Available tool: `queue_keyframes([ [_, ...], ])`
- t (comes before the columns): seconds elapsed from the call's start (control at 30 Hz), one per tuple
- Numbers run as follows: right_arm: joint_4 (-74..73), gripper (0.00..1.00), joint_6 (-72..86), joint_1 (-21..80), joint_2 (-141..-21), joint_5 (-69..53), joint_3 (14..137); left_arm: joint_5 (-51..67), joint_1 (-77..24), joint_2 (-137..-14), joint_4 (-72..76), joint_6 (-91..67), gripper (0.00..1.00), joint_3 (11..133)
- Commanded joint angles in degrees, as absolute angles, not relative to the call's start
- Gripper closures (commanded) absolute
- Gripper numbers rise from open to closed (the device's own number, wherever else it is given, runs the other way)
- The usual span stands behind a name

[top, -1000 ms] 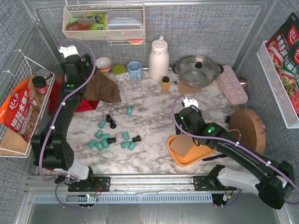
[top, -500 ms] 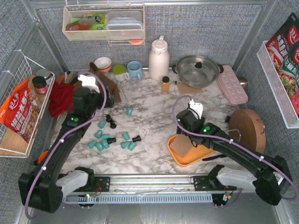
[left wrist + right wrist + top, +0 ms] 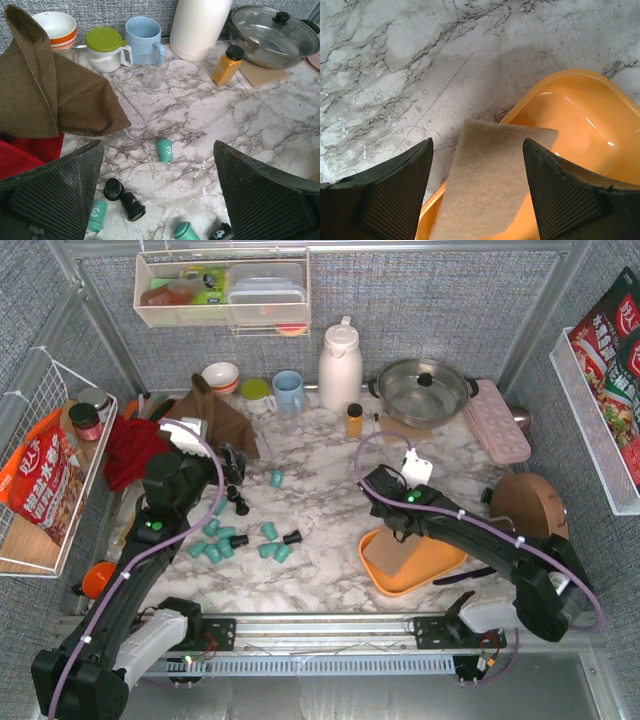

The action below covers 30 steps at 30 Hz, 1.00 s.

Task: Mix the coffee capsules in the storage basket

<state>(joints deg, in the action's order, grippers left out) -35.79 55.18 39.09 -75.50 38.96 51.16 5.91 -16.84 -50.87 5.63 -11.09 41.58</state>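
Teal and black coffee capsules [image 3: 240, 530] lie scattered on the marble left of centre. In the left wrist view a teal capsule [image 3: 164, 150] marked 3 lies ahead, and two black capsules [image 3: 124, 197] lie closer in. My left gripper [image 3: 228, 465] [image 3: 158, 145] hangs open above the far side of the scatter, holding nothing. The orange storage basket [image 3: 440, 562] [image 3: 580, 115] sits front right with a beige pad [image 3: 490, 175] draped over its rim and no capsules inside. My right gripper [image 3: 380, 502] [image 3: 477, 142] stands open above that pad, with a gap on the left only.
A brown cloth [image 3: 212, 418] and a red cloth [image 3: 135, 450] lie back left. Bowls, a blue mug [image 3: 288, 390], a clear glass [image 3: 154, 70], a white flask [image 3: 340, 365], an amber bottle [image 3: 354, 420], a pot [image 3: 420, 390] and a pink egg tray [image 3: 497, 420] line the back. A round wooden board [image 3: 530, 510] lies right.
My left arm has swung from the back left corner forward and right, to above the capsules. My right arm has come down a little over the basket. Both grippers stay open.
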Motion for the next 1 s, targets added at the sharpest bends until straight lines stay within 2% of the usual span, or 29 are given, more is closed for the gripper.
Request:
queue_keyframes([
  [0.0, -43.0, 0.24, 58.7, 39.2, -80.4, 40.8, 55.3, 4.3, -16.9, -50.6, 5.7, -10.7, 0.01, 42.4],
  [0.1, -46.8, 0.26, 60.8, 39.3, -83.7, 41.1, 59.2, 4.1, -16.9, -50.4, 5.3, -11.1, 0.01, 42.5],
  [0.27, -52.0, 0.42, 62.0, 39.2, -88.2, 41.9, 63.4, 4.2, -16.9, -49.8, 5.5, -11.4, 0.01, 42.3],
  [0.67, -56.1, 0.50, 62.6, 39.3, -92.1, 43.2, 67.5, 4.1, -16.9, -50.1, 5.4, -11.7, 0.01, 42.3],
  [0.97, -55.6, 0.51, 62.7, 39.3, -93.6, 43.2, 67.7, 4.1, -16.9, -49.9, 5.4, -11.7, 0.01, 42.3],
])
